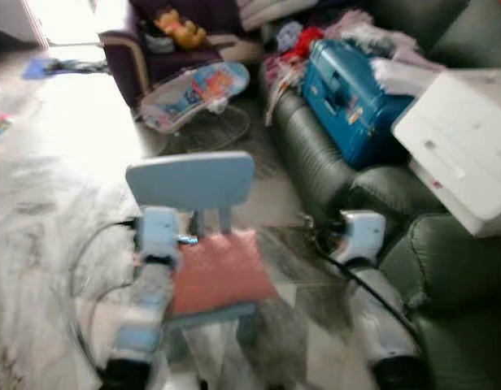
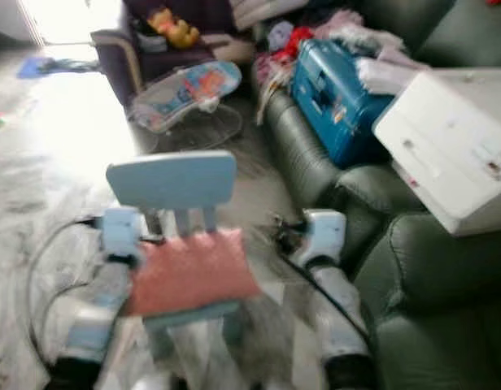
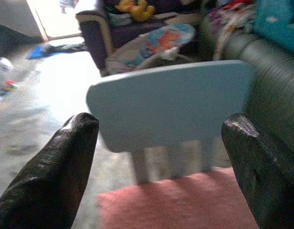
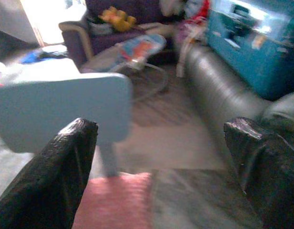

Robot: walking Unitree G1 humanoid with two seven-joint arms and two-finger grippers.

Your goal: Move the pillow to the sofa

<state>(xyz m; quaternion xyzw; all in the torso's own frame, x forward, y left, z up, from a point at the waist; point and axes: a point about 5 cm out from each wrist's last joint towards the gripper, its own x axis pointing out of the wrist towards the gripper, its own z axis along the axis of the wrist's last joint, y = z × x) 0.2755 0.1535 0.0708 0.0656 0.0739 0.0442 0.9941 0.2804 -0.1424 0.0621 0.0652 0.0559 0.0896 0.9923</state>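
We are seeing the pink pillow (image 1: 222, 272) lying on the seat of a small blue chair (image 1: 191, 180), just beside the dark green sofa (image 1: 446, 268). Left gripper (image 3: 161, 157) and right gripper (image 4: 156, 162) are hovering spread wide, holding nothing.

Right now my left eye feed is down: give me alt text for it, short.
A pink pillow lies on the seat of a small light-blue chair straight ahead, with the left gripper at the pillow's left edge and the right gripper off to its right. The dark green sofa, piled with a blue suitcase and clothes, runs along the right.
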